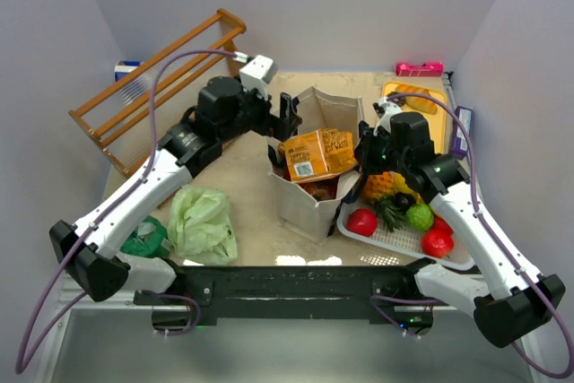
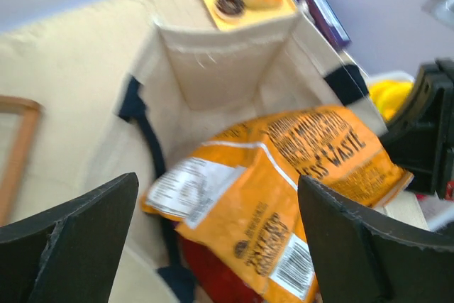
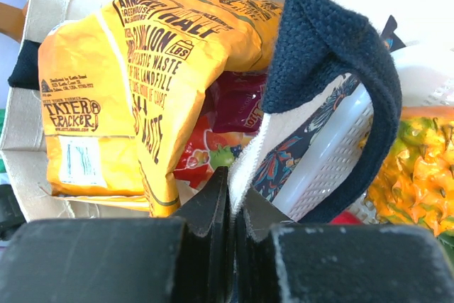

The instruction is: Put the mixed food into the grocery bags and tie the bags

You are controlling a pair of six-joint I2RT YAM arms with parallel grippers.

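Note:
The beige canvas tote (image 1: pixel 305 204) stands open at the table's middle. An orange-yellow snack packet (image 1: pixel 318 154) lies across its mouth, over a red packet (image 2: pixel 213 274) and a purple one (image 3: pixel 237 101). My left gripper (image 1: pixel 285 120) hovers open and empty over the tote's left rim; in the left wrist view (image 2: pixel 220 246) the orange packet (image 2: pixel 284 175) lies between its fingers, below them. My right gripper (image 3: pixel 232 189) is shut on the tote's white right rim (image 3: pixel 284 133), beside the black strap (image 3: pixel 326 54). The pale green plastic bag (image 1: pixel 202 221) lies crumpled at the near left.
A white mesh basket (image 1: pixel 408 241) with a pineapple (image 1: pixel 381 186), red and green toy fruit sits right of the tote. A yellow tray with a bread loaf and a donut is at the back right, a wooden rack (image 1: pixel 152 87) at the back left, and a dark green bundle (image 1: pixel 143 238) beside the green bag.

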